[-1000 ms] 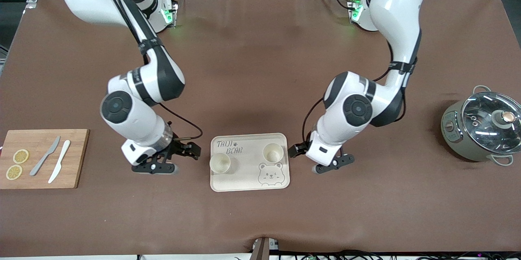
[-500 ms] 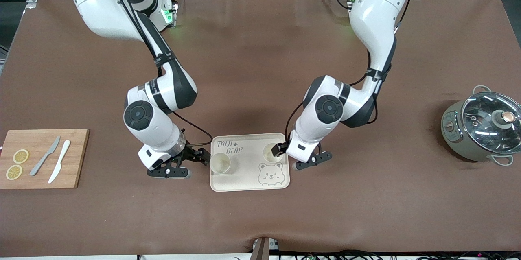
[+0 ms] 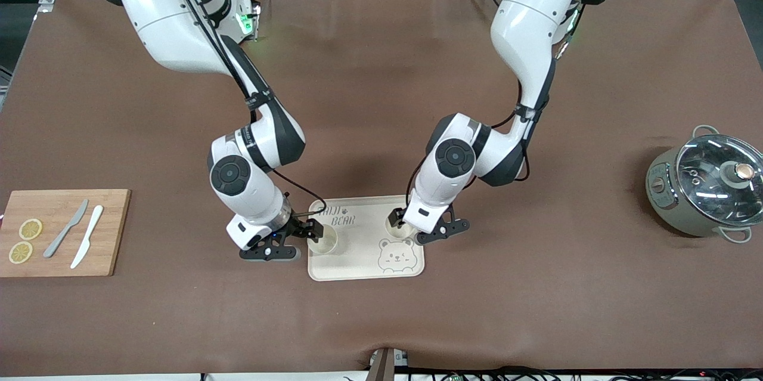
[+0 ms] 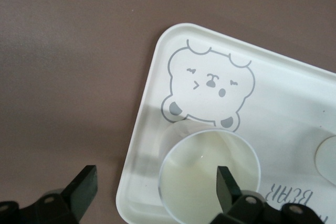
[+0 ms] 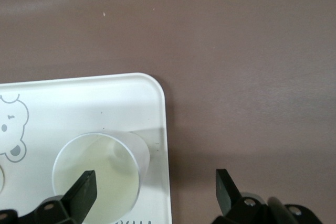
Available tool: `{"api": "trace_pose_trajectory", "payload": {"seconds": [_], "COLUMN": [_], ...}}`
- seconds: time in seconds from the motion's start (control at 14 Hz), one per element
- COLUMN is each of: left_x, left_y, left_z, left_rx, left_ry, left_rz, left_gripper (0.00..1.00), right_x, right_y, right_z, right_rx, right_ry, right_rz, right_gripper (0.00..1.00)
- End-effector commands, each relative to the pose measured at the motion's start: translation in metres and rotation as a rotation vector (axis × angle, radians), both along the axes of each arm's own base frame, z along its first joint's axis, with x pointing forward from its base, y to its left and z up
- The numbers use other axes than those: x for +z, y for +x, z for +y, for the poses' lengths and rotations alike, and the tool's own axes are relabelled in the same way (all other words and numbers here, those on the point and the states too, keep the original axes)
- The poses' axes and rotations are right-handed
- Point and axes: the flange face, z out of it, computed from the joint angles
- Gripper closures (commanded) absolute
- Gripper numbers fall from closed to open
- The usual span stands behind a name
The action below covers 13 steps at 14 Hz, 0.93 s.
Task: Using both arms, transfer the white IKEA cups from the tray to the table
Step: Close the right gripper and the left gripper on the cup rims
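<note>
Two white IKEA cups stand upright on the cream bear-printed tray (image 3: pixel 357 259). One cup (image 3: pixel 325 242) is at the tray's end toward the right arm, the other (image 3: pixel 394 228) toward the left arm. My right gripper (image 3: pixel 311 230) is open and above its cup (image 5: pixel 97 179), one finger over the opening and the other outside over the table (image 5: pixel 155 190). My left gripper (image 3: pixel 400 221) is open above its cup (image 4: pixel 209 177) in the same way, one finger over the opening and one past the tray's edge (image 4: pixel 155 186).
A wooden cutting board (image 3: pixel 113 232) with two lemon slices (image 3: pixel 25 240) and two knives (image 3: pixel 77 235) lies at the right arm's end. A grey pot with a glass lid (image 3: pixel 706 187) stands at the left arm's end. Brown table surface surrounds the tray.
Both arms have swung in toward the tray from either end. Each open gripper has gone from beside the tray to above its cup. The cups have not moved.
</note>
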Motion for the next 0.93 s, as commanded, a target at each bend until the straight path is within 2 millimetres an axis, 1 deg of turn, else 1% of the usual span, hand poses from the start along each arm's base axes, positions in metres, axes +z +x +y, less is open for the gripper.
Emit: {"api": "trace_pose_trajectory", "payload": {"seconds": [0.0, 0.07, 0.14, 0.21, 0.29, 0.36, 0.43, 0.57, 0.71, 0.79, 0.86], "left_x": [-0.005, -0.007, -0.008, -0.012, -0.012, -0.012, -0.012, -0.012, -0.010, -0.008, -0.007], "left_y": [0.003, 0.002, 0.001, -0.002, -0.002, -0.001, -0.001, -0.001, -0.001, 0.000, 0.000], "left_z": [-0.004, -0.006, -0.006, -0.009, -0.009, -0.008, -0.008, -0.008, -0.009, -0.008, -0.008], "left_rx": [0.015, 0.020, 0.033, 0.042, 0.053, 0.059, 0.061, 0.060, 0.062, 0.063, 0.063], "left_ry": [-0.005, -0.004, -0.003, -0.002, -0.003, -0.005, -0.005, -0.004, -0.006, -0.008, -0.007], "left_rz": [-0.021, -0.018, -0.016, -0.010, -0.008, -0.006, -0.006, -0.007, -0.009, -0.011, -0.012], "left_gripper": [0.00, 0.00, 0.00, 0.04, 0.23, 0.40, 0.55, 0.77, 0.97, 1.00, 1.00], "right_x": [-0.010, -0.016, -0.016, -0.019, -0.022, -0.026, -0.028, -0.030, -0.036, -0.037, -0.039], "right_y": [0.004, 0.002, 0.001, 0.002, 0.002, 0.002, 0.002, 0.001, 0.001, 0.001, 0.002], "right_z": [0.007, 0.010, 0.014, 0.013, 0.013, 0.012, 0.013, 0.013, 0.012, 0.013, 0.012], "right_rx": [-0.003, 0.001, 0.011, 0.013, 0.013, 0.012, 0.013, 0.011, 0.011, 0.011, 0.009], "right_ry": [-0.008, -0.011, -0.014, -0.019, -0.018, -0.018, -0.016, -0.016, -0.018, -0.012, -0.011], "right_rz": [-0.021, -0.019, -0.032, -0.038, -0.039, -0.041, -0.041, -0.040, -0.037, -0.048, -0.054], "right_gripper": [0.00, 0.00, 0.00, 0.00, 0.00, 0.00, 0.00, 0.00, 0.00, 0.00, 0.00]}}
